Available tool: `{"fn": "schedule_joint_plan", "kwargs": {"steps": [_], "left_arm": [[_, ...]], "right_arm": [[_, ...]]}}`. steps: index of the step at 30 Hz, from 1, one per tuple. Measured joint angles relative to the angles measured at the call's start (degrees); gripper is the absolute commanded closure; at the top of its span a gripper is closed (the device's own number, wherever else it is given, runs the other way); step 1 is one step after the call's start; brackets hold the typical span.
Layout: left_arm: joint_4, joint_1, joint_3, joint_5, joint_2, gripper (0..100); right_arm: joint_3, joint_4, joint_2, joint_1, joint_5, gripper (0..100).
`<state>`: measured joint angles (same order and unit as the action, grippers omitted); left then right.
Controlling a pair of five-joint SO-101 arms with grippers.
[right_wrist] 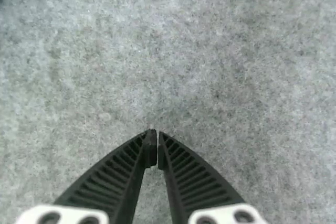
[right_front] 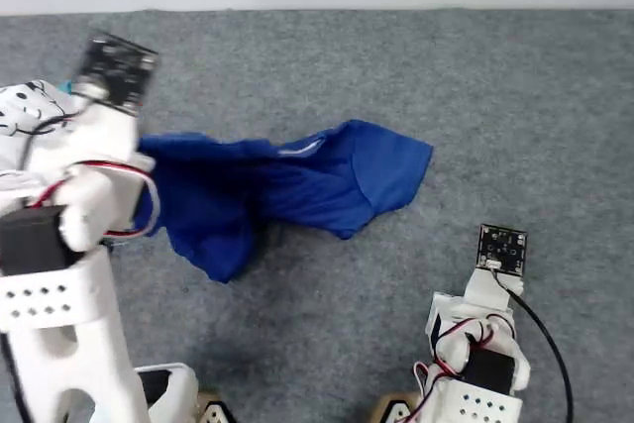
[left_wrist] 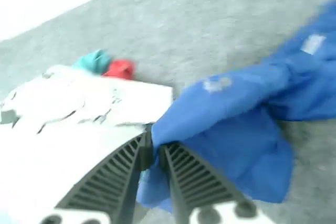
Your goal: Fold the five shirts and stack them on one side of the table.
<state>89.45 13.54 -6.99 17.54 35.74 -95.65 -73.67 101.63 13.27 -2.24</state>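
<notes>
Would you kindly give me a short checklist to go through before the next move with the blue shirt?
1. Left gripper shut on an edge of the blue shirt: ok.
2. Shirt spread flat for folding: not ok. It lies bunched and twisted on the grey table.
3. Right gripper free to help: ok. It is shut and empty over bare table, apart from the shirt.
4. Stack side ready: cannot tell. A white cloth lies beside the held edge, with a teal cloth and a red cloth beyond it. Whether they are neatly folded is unclear.
5. All five shirts accounted for: cannot tell.
</notes>
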Motion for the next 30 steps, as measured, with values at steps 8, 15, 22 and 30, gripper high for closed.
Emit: {"fn": "schedule_joint_plan", "kwargs": {"steps": [8, 15, 22, 30], "left_arm": [[-5.54, 8.7, -7.21, -0.18, 0.0, 99], [-10.02, 17.49, -13.54, -0.18, 0.0, 99], [-10.99, 20.31, -17.32, -0.18, 0.0, 99], [-16.0, 31.03, -18.11, -0.35, -0.09, 99]], "right_arm": [[0.0, 1.05, 0.0, -4.04, 0.0, 99.0], [0.0, 19.52, 0.0, -9.49, -3.43, 99.1], [0.0, 26.37, 0.0, -19.52, -2.99, 99.1], [1.05, 24.53, -0.09, -20.4, -2.9, 99.1]]}}
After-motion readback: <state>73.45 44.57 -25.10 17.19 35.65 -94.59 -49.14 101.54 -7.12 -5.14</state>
